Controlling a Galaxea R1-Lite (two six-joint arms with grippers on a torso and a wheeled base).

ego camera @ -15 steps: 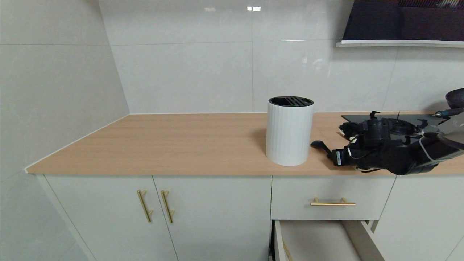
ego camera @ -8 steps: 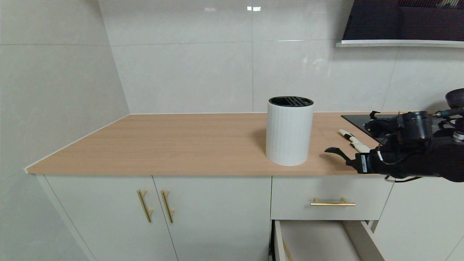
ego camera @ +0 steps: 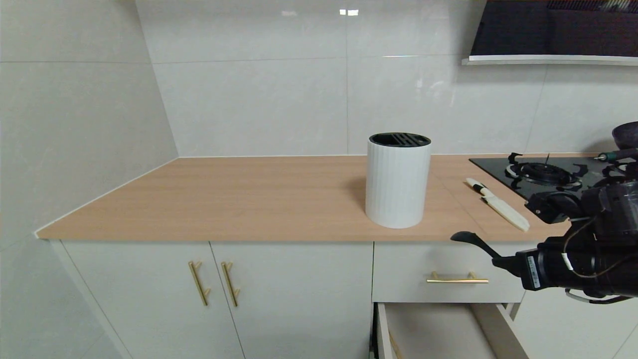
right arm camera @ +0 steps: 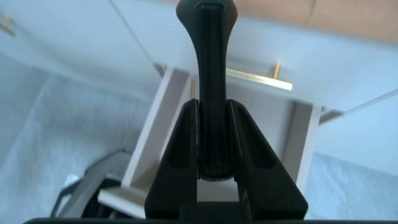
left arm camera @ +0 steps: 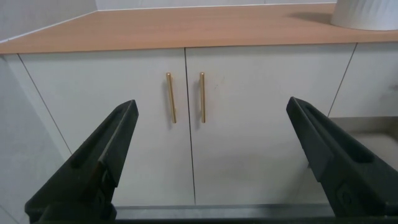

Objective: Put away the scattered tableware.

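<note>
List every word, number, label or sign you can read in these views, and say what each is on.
Nothing here can be read.
White label on the arm just behind the right gripper: it carries print, but too small to read.
White holder, knife, cabinet doors: no markings visible.

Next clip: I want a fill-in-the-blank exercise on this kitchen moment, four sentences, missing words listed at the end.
1. The right gripper is shut on the handle of a ____ utensil.
2. The knife lies on the countertop between the white holder and the ____.
3. Below the right gripper, the drawer is ____.
4. The left gripper, fingers apart, faces cabinet doors whose handles are ____.

Missing words: black; stove; open; gold.
</note>
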